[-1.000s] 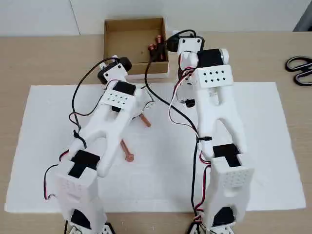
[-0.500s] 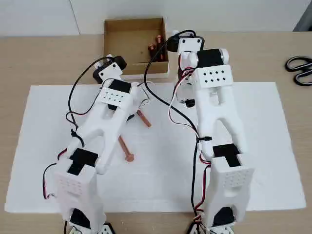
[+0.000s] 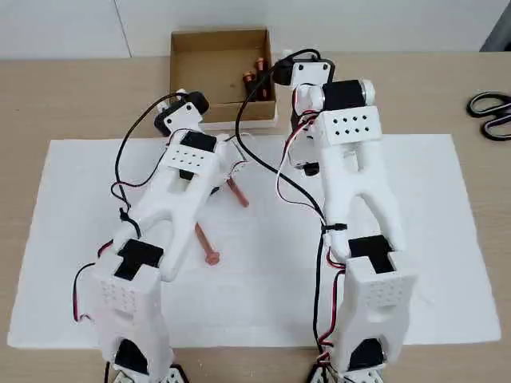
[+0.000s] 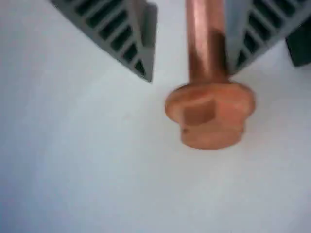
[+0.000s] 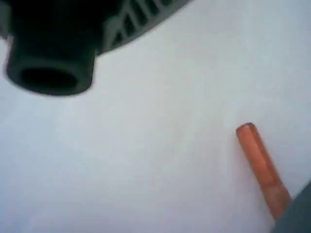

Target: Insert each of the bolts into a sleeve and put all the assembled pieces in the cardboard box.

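Note:
A copper bolt (image 4: 210,114) lies on the white sheet (image 3: 415,239), its shaft running up between my left gripper's (image 4: 192,73) grey fingers (image 4: 131,39). One finger touches the shaft, and a gap shows on the other side, so the gripper is open. From above, this bolt (image 3: 237,193) sticks out beside my left gripper (image 3: 226,179). My right gripper (image 3: 307,166) is shut on a black sleeve (image 5: 48,63), held just above the sheet with the bolt's shaft end (image 5: 260,165) nearby. A second bolt (image 3: 206,243) lies under the left arm. The cardboard box (image 3: 200,60) holds copper pieces (image 3: 255,76).
Scissors (image 3: 489,112) lie on the wooden table at the far right. The box stands at the back edge of the sheet, just behind both grippers. Black cables hang between the arms.
The left arm has swung slightly left, so more of the bolt by its gripper shows. That bolt has hardly shifted. The right arm has stayed still.

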